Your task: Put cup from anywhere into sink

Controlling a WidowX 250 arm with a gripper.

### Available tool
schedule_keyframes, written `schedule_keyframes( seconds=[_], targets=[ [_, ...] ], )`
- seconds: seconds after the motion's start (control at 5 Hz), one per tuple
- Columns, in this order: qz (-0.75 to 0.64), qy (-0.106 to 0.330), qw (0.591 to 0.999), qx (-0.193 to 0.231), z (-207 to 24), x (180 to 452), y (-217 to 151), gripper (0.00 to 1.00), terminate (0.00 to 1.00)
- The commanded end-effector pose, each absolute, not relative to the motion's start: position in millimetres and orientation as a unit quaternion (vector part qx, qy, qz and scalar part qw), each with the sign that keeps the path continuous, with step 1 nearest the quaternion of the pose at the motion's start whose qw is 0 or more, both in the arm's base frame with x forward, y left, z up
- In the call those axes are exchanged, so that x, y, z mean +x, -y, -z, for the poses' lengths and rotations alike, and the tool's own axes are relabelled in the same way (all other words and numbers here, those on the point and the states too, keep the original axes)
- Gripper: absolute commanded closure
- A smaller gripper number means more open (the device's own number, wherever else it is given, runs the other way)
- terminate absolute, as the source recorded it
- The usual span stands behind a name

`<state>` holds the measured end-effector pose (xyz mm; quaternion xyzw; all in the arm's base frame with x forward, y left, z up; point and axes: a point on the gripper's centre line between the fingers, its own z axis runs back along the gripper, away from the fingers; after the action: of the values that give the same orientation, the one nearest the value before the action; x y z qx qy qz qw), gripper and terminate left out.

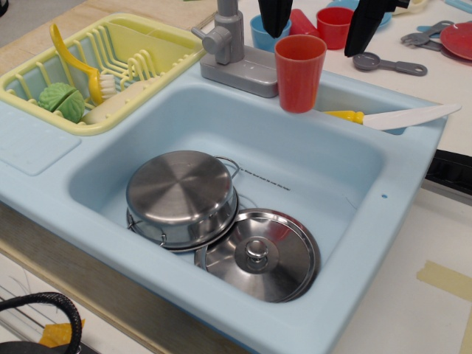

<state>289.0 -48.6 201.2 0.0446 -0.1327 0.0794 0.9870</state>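
Two black gripper fingers [276, 16] hang at the top of frame, spread wide apart, with the gripper [322, 22] released and holding nothing. Between and just below them stands the tall orange-red plastic tumbler [300, 72], upright on the back rim of the large light-blue plastic sink [413, 158], just beside the grey faucet [234, 46]. Whether either finger touches the tumbler's lip cannot be told. A white toy knife with yellow handle [394, 117] lies along the rim beside it. Inside the basin, an overturned steel pot [182, 197] rests against its steel lid [258, 254]. At the sink's left rear corner sits a yellow-green dish rack [158, 46]. Behind the faucet, toward the counter's far edge, stand a small blue cup [259, 35] and a shorter red cup [334, 26].
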Motion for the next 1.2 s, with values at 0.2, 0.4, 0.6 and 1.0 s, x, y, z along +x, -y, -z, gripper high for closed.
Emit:
schedule_keyframes(
  seconds=[0.2, 0.4, 0.6, 1.0],
  targets=[
    [-0.059, 0.136, 0.988, 0.041, -196, 306, 40, 0.00, 0.00],
    [-0.048, 0.153, 0.987, 0.035, -188, 318, 35, 0.00, 0.00],
    [-0.045, 0.160, 0.985, 0.037, -188, 320, 33, 0.00, 0.00],
    [-0.046, 0.174, 0.984, 0.008, -174, 328, 28, 0.00, 0.00]
  ],
)
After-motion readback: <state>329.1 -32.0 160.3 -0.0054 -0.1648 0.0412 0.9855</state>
